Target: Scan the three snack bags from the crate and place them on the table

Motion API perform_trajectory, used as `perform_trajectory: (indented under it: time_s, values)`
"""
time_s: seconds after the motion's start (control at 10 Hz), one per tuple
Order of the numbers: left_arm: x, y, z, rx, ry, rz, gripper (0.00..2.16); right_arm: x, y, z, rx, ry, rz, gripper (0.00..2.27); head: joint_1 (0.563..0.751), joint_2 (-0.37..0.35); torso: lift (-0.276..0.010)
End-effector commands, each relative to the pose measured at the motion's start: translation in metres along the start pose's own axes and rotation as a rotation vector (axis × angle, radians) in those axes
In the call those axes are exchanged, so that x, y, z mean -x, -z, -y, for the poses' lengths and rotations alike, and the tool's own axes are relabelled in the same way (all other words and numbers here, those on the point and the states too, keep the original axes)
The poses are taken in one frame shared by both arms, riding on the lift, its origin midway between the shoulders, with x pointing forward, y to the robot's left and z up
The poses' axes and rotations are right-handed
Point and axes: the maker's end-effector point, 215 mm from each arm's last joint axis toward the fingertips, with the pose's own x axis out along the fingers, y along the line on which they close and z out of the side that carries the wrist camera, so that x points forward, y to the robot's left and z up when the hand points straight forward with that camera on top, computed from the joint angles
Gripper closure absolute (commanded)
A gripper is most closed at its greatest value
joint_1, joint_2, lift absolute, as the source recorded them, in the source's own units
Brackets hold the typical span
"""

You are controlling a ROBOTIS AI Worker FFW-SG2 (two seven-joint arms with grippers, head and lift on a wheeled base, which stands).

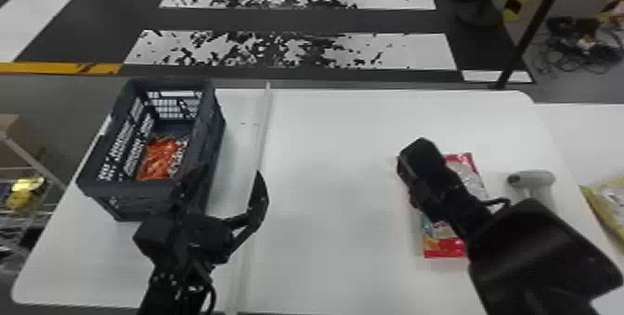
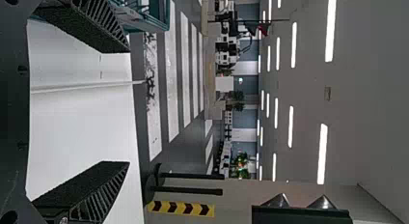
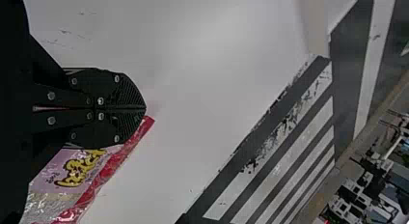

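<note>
Right hand [image 1: 416, 152] closed | over 1 red bag [image 1: 445, 248] | crate [image 1: 130, 189]: 1 orange bag [image 1: 157, 160]

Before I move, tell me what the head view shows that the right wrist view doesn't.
Head view's own: crate with an orange snack bag inside, open left gripper, grey scanner, yellow bag at the right edge.

Right wrist view's own: yellow lettering on the red-edged bag, far-off room clutter.

Both: that bag, the right gripper, white table and striped floor.
</note>
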Motion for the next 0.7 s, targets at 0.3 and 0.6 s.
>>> perform_trajectory:
  time_s: [0.3, 0.6]
  values:
    - [-0.003, -0.008, -0.002, 0.001, -0.005, 0.015, 0.04, 0.088, 0.020, 0.139, -0.381, 0.131, -0.013, 0.06, 0.695, -0.055, -0.062]
    - [-0.004, -0.007, -0.001, 0.003, -0.003, 0.015, 0.04, 0.125, 0.083, 0.188, -0.447, 0.241, -0.137, 0.06, 0.695, -0.178, -0.062]
